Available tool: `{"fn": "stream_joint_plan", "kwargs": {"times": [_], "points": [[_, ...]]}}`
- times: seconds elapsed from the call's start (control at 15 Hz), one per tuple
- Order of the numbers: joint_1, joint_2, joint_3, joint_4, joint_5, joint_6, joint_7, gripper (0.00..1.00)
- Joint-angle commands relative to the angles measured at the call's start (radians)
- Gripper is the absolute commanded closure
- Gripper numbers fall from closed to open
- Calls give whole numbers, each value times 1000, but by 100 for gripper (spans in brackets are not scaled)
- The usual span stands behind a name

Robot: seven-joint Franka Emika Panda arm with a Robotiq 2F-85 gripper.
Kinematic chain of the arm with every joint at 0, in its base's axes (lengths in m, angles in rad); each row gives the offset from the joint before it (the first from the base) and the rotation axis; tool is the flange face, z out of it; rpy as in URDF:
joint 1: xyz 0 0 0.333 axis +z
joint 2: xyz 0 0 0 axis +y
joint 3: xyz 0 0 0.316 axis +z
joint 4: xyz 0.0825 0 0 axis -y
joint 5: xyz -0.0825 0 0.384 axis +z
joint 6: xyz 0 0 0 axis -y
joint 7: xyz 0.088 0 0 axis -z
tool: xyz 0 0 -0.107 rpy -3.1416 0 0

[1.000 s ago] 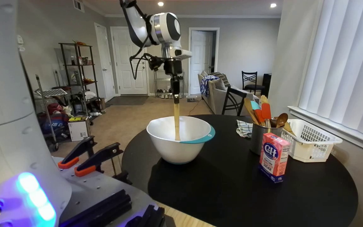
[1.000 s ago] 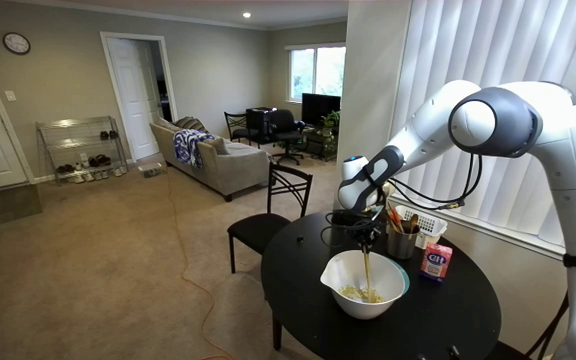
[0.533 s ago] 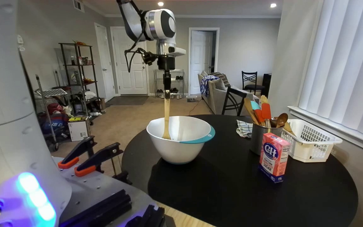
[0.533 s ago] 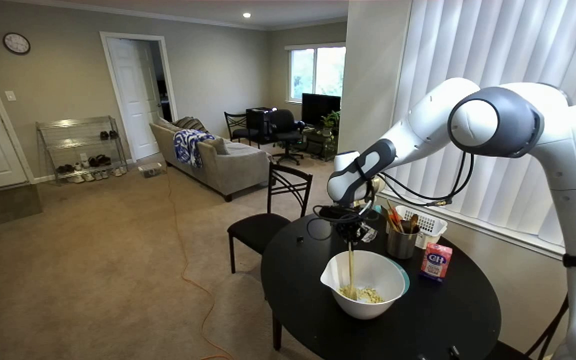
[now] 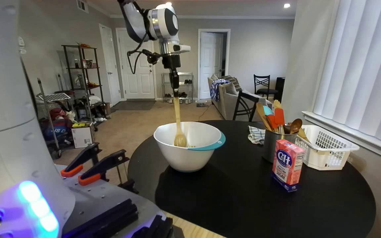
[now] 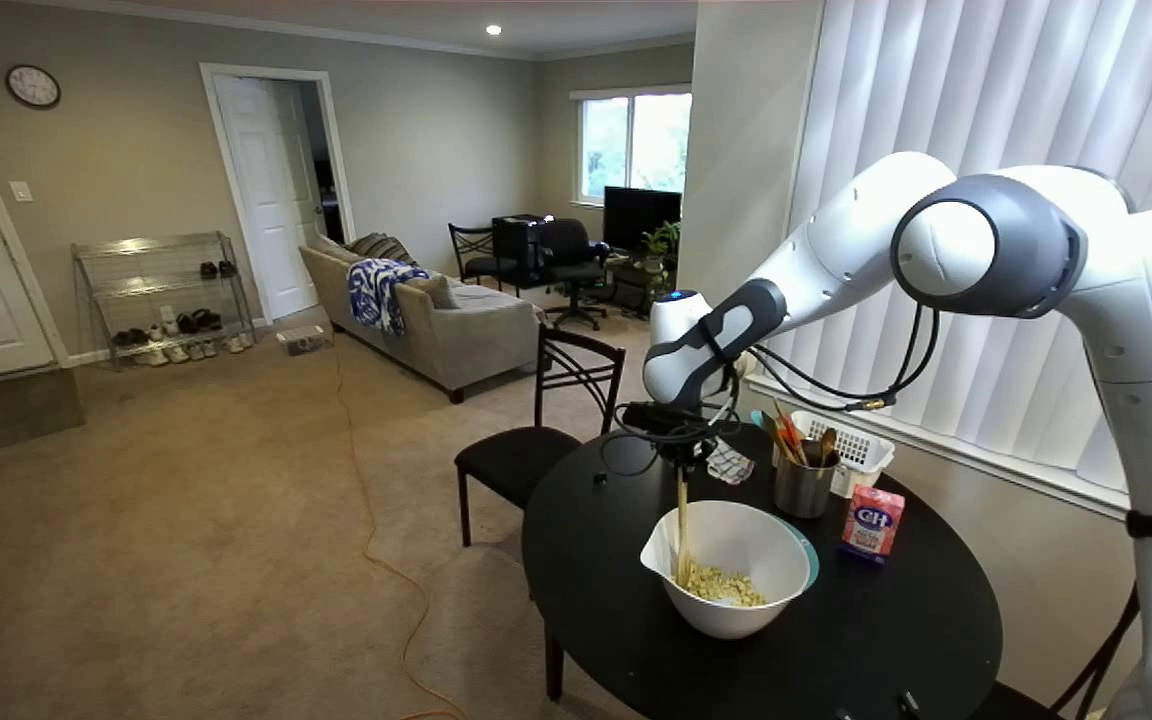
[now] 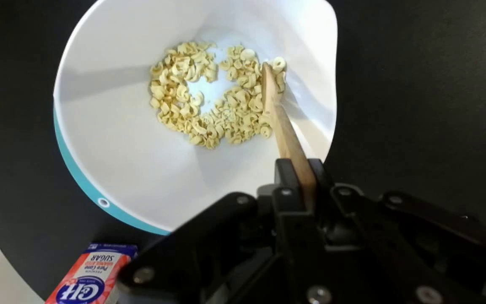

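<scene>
My gripper (image 7: 300, 169) is shut on the handle of a wooden spoon (image 7: 286, 131). In both exterior views the gripper (image 5: 176, 92) (image 6: 681, 462) is above the white mixing bowl (image 5: 184, 160) (image 6: 736, 622), and the spoon (image 5: 178, 115) (image 6: 682, 520) reaches down into it, slightly tilted. The bowl has a teal rim section and a pour spout. In the wrist view small pale ring-shaped pieces (image 7: 230, 116) lie in a rough ring on the bowl floor (image 7: 211, 90). The spoon head is at the pieces near the spout-side wall, seen edge-on.
A pink sugar box (image 5: 288, 165) stands on the round black table (image 5: 243, 198) beside the bowl. Behind it are a metal holder (image 5: 270, 145) with utensils, a white basket (image 5: 332, 155) and a checked cloth (image 5: 256, 135). A black chair (image 6: 521, 460) stands by the table.
The gripper has carried the spoon across the bowl toward the spout side and slightly up. The spoon has gone from near upright to leaning. The bowl has not moved.
</scene>
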Motion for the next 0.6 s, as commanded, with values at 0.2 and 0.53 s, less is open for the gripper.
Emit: {"fn": "stream_joint_plan", "kwargs": {"times": [0.2, 0.53], "points": [[65, 8, -74, -8, -151, -7, 74, 97], [76, 20, -94, 0, -217, -90, 110, 97]]}}
